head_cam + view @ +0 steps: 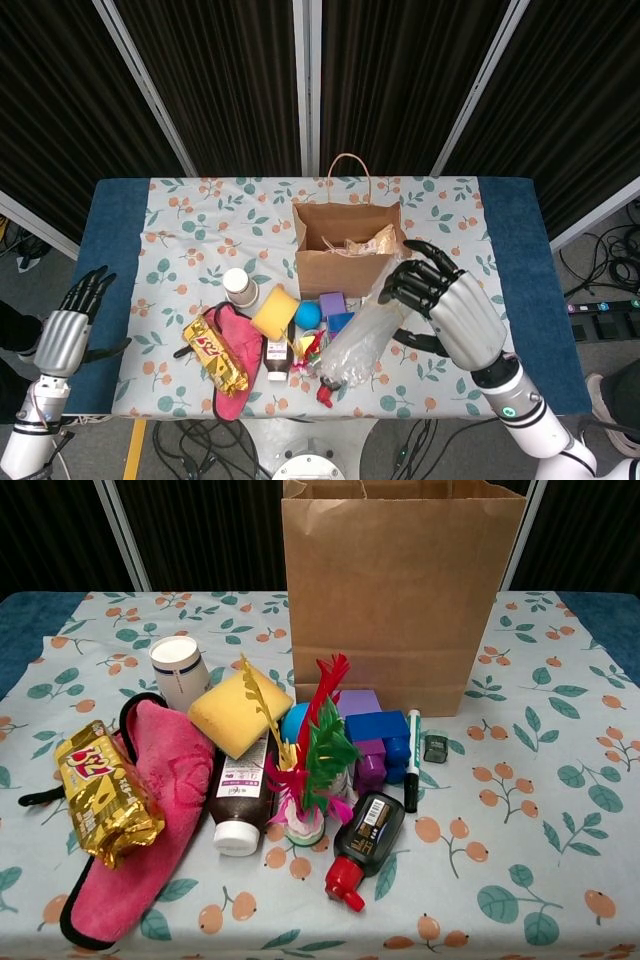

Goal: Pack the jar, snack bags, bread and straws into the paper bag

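Note:
The open paper bag [350, 262] [400, 590] stands mid-table with a snack bag [378, 240] inside. My right hand [445, 302] is raised beside the bag's right front corner and grips a clear plastic packet of straws [357, 337], which hangs down to the left over the clutter. The chest view shows neither the hand nor the straws. A gold snack bag [213, 354] [105, 792] lies on a pink cloth [236, 355] [150, 810]. A white-lidded jar [239, 285] [180, 670] stands behind it. My left hand [68, 328] hovers open off the table's left edge.
In front of the bag lie a yellow sponge [238, 712], a brown bottle [240, 795], a feather shuttlecock [310, 760], purple and blue blocks [375, 742], a marker [412, 760], a small dark bottle with a red cap [362, 845] and a small dark sharpener [436, 747].

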Motion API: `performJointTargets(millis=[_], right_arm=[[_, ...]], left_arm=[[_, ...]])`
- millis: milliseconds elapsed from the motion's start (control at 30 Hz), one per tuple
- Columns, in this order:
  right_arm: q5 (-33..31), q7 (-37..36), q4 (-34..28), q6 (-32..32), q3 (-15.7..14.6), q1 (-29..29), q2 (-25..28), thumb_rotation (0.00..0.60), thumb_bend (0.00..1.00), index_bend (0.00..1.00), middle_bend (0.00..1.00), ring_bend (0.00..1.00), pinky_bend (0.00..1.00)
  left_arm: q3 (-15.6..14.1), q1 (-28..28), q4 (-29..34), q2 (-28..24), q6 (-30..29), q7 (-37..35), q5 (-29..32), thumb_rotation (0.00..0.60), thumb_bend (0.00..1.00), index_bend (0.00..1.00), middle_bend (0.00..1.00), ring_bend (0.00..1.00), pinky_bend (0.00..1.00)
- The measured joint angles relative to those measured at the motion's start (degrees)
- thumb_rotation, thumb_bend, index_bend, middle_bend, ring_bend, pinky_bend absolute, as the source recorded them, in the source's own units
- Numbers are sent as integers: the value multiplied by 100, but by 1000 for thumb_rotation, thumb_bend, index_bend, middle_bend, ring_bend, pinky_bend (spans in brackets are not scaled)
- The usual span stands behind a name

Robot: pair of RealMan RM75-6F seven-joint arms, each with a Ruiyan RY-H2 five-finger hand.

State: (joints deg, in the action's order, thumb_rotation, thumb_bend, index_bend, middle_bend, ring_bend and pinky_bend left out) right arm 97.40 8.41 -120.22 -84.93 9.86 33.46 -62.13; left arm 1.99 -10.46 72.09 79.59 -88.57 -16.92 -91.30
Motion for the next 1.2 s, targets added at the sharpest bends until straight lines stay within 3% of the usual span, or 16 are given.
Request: performJointTargets(millis=[133,300,467,567,800,1000,1200], right_arm=[[-1001,138,-268,222,560,320,-106,600,169,613,538,394,219],[-2545,194,-198,543,1180,879,-753,600,171,613,538,393,219],[-3776,-24,325,774,1762,1465,-1870,600,174,613,538,393,219],[-4227,-128,806,869,2021,1727,-2279,600,176,613,538,393,219],[-4465,-439,1628,1051,2316,1937,-2587,600,176,613,537,394,219],[-4443,-605,1599,1070,2465,1842,-2432,600,181,613,538,394,219],[-4395,-649,1612,1166,2300,1676,-2306,600,181,613,538,394,219]], left_arm=[[23,-13,29,-17,1,6,8,600,18,85,130,34,155],[31,-36,14,15,44,8,25,600,28,84,130,34,155],[45,-43,-17,13,64,-9,56,600,30,84,130,34,155],[69,-41,-30,-2,64,-42,90,600,30,85,130,34,155],[82,-57,-107,2,109,-116,122,600,30,84,130,35,155],[108,-111,-152,34,172,-145,135,600,29,84,130,34,155],[93,-141,-206,102,218,-147,129,600,30,84,130,34,155]])
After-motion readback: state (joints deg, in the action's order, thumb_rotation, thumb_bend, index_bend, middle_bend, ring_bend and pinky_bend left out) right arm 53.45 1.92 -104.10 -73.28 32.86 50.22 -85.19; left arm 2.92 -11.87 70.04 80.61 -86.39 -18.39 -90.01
